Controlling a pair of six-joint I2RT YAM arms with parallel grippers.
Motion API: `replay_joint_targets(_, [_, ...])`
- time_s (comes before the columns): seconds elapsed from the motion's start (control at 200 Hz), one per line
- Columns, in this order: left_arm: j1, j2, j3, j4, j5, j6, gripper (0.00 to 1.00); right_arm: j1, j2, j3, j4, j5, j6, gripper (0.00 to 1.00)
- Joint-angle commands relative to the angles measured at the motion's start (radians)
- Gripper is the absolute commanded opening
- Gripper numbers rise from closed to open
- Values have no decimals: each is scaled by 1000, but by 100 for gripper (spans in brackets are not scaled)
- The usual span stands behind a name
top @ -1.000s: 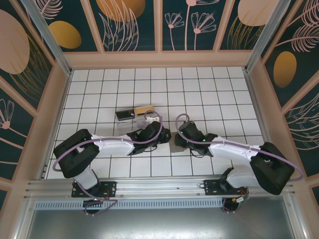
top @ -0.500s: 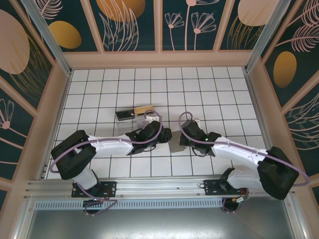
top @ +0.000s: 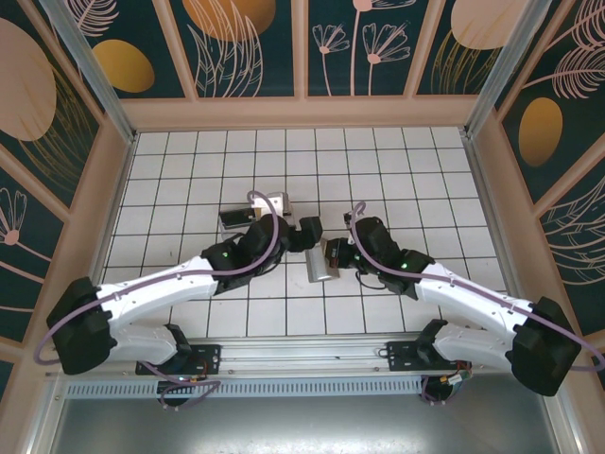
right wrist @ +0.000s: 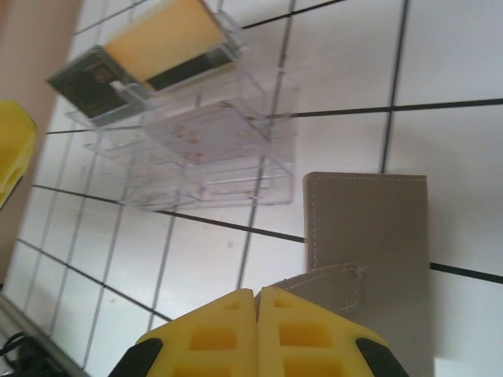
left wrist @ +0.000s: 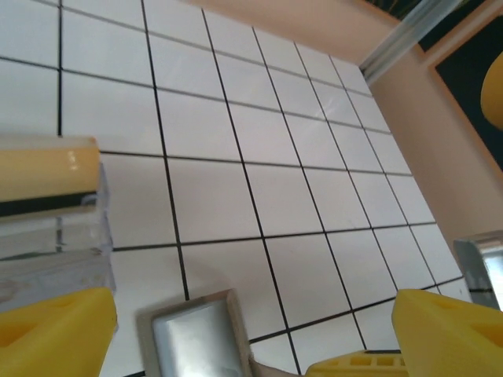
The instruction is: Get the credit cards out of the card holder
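The clear plastic card holder stands on the tiles with a yellow card and a black card in its slots. It also shows in the left wrist view and, partly under my left arm, from above. A flat grey stitched sleeve lies beside it, one end raised. My right gripper is shut on the sleeve's tab. My left gripper is open and wide, with the sleeve's silvery face between its fingers, untouched.
The white tiled floor is ringed by a tan wall. Both arms meet mid-table, the left gripper just up and left of the right gripper. Open tiles stretch toward the back and right.
My left gripper has opened and its arm has stretched farther forward over the clear holder. My right gripper has shut on the grey sleeve's tab and shifted slightly up with it.
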Motion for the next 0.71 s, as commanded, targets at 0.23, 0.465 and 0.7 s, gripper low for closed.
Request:
replay_joint_targets(0.23, [-1,-39,-41,-47,-49,27,81,-25,-19,-5,-19,97,40,0])
replay_joint_targets(0.465, [-1,51,-59,33,74,-7,74,-203,-74,-129,-180,193,40,2])
replay_joint_targets(0.7, [-1,167,-49,79,144,-31,65,-226,-73,-213,-21,73,-11,48])
